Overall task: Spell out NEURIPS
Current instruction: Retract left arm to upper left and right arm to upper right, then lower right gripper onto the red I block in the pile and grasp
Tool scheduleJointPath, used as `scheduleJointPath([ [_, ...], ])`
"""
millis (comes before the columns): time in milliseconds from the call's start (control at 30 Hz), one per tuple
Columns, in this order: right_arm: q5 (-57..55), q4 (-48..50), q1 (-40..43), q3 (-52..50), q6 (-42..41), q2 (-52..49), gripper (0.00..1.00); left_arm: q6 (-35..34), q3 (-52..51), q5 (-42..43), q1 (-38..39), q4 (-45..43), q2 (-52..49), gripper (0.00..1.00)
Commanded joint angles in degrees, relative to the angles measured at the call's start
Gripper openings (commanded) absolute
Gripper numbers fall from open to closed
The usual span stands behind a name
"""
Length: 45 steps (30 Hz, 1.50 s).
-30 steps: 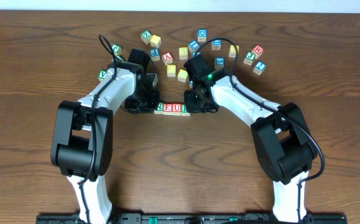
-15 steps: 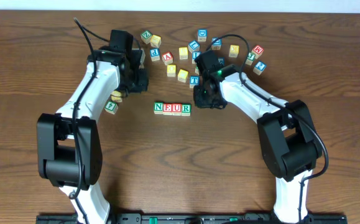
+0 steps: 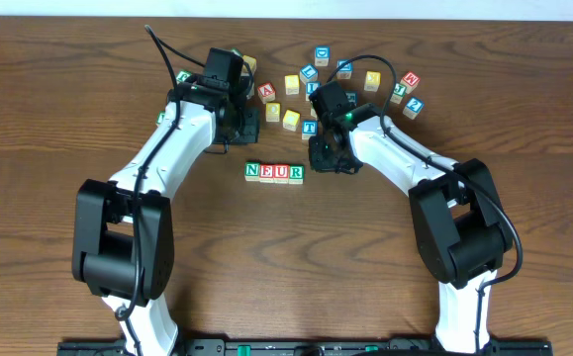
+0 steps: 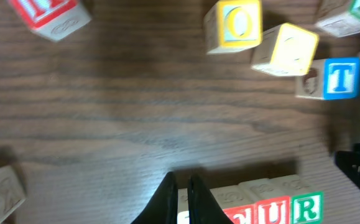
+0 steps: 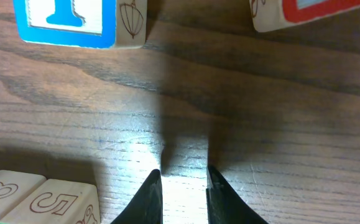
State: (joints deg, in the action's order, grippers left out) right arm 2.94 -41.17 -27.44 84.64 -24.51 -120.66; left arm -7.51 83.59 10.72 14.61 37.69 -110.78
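Note:
Four cubes stand in a row reading NEUR point(image 3: 274, 172) at mid-table. In the left wrist view the U cube point(image 4: 273, 211) and R cube point(image 4: 307, 208) show at the bottom edge. My left gripper point(image 3: 243, 127) hovers behind the row's left end, its fingers point(image 4: 180, 186) almost together and empty. My right gripper point(image 3: 324, 156) is just right of the row, its jaws point(image 5: 184, 180) slightly apart over bare wood, empty. The I, P and S cubes cannot be picked out among the loose cubes.
Several loose cubes lie scattered at the back point(image 3: 291, 84). A blue T cube point(image 3: 309, 127) point(image 4: 340, 78) point(image 5: 74, 22) sits between the grippers. A yellow O cube point(image 4: 232, 23) and a red cube point(image 5: 316, 12) lie nearby. More cubes lie at the left point(image 3: 183, 77).
The row still reads NEUR. Both grippers left the row. The left arm swung out left, then back right behind the row. The right arm has stayed still for the last half second.

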Motion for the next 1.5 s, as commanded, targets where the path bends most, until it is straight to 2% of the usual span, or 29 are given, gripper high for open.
scheduleJointPath([
  [0, -0.8, -0.6, 0.8, -0.2, 0.8, 2.7, 0.19, -0.7, 0.9, -1.2, -1.7, 1.5, 5.0, 0.08],
  [67, -0.7, -1.3, 1.6, 0.0, 1.1, 4.4, 0.20, -0.7, 0.9, -1.3, -2.7, 2.5, 8.5, 0.08],
  [167, 1.6, -1.7, 2.6, 0.1, 4.0, 8.6, 0.30, -0.7, 0.9, -1.4, -5.0, 5.3, 15.2, 0.09],
  [233, 1.8, -2.0, 3.2, 0.1, 4.5, 13.4, 0.41, -0.7, 0.9, -1.4, -7.5, 8.8, 19.5, 0.13],
  [300, 1.7, -2.0, 3.4, 0.1, 4.5, 16.3, 0.44, -0.7, 0.9, -1.4, -9.2, 11.1, 21.4, 0.15],
  [367, 1.7, -2.0, 3.4, 0.1, 4.9, 18.6, 0.46, -0.7, 0.9, -2.2, -11.7, 13.7, 23.0, 0.17],
  [467, 1.8, -2.5, 3.4, 0.1, 4.9, 20.3, 0.47, -0.7, 0.9, -6.9, -15.5, 16.1, 23.6, 0.26],
  [600, 1.7, -2.9, 3.5, 0.9, 6.1, 20.2, 0.47, 1.5, 0.9, -7.2, -17.9, 16.5, 23.6, 0.29],
  [733, 1.5, -4.4, 4.2, 6.1, 6.9, 19.9, 0.47, 5.1, 0.9, -8.5, -18.2, 15.7, 23.6, 0.43],
  [867, 1.5, -9.8, 6.2, 17.0, 8.9, 15.7, 0.47, 5.1, 0.9, -10.4, -18.2, 14.7, 23.6, 0.43],
  [1067, 0.4, -22.1, 7.1, 38.4, 13.6, 1.8, 0.48, 4.9, 0.9, -10.3, -18.2, 14.1, 23.6, 0.43],
  [1167, 0.5, -24.1, 7.0, 41.1, 15.5, -2.6, 0.51, 4.6, 0.9, -10.3, -18.2, 14.2, 23.6, 0.44],
  [1467, 0.4, -25.5, 7.0, 41.0, 18.4, -11.3, 0.51, 3.8, 0.9, -10.3, -18.2, 14.8, 23.6, 0.45],
])
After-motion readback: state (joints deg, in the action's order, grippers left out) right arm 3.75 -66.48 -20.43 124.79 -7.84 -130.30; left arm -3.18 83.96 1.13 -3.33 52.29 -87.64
